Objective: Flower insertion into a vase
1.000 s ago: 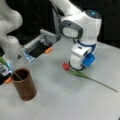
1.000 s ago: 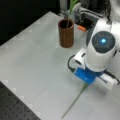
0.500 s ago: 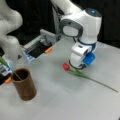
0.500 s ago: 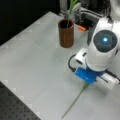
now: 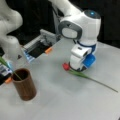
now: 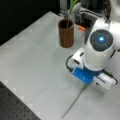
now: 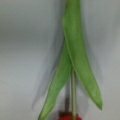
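The brown wood-grain vase (image 5: 25, 87) (image 6: 66, 33) stands upright on the grey table, with a green stem (image 5: 7, 65) (image 6: 71, 8) leaning out of it. A flower with a red bloom (image 5: 66, 66) and a long green stem (image 5: 96, 81) (image 6: 75, 102) lies flat on the table. My gripper (image 5: 75, 67) (image 6: 86, 78) is low over this flower, just behind the bloom, and its fingers are hidden under the hand. The wrist view looks straight down on the flower's green leaves (image 7: 75, 52), with the red bloom (image 7: 69, 117) at the bottom edge.
A grey metal frame and orange clips sit at the table's back. A second white arm (image 5: 11, 32) stands beside the vase. The table's dark perforated edge (image 6: 15, 110) runs along a front view's bottom left.
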You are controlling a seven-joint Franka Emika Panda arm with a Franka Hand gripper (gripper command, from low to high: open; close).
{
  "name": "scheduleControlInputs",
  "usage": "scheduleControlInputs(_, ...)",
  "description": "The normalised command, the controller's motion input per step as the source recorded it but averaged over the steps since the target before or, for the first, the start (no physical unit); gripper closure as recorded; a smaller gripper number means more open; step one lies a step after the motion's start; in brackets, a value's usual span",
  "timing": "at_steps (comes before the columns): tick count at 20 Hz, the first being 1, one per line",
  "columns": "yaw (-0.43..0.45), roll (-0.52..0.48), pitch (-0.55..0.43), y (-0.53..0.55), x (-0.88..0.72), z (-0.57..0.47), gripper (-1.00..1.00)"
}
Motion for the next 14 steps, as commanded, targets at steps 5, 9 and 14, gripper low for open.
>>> scheduleControlInputs(5, 0.022, -0.012, -0.009, -0.06, 0.34, -0.11, -1.0)
scheduleControlInputs(9, 0.04, -0.066, 0.012, -0.05, 0.4, -0.15, -1.0)
scheduleControlInputs(14, 0.064, -0.142, 0.057, 0.01, 0.38, -0.11, -1.0)
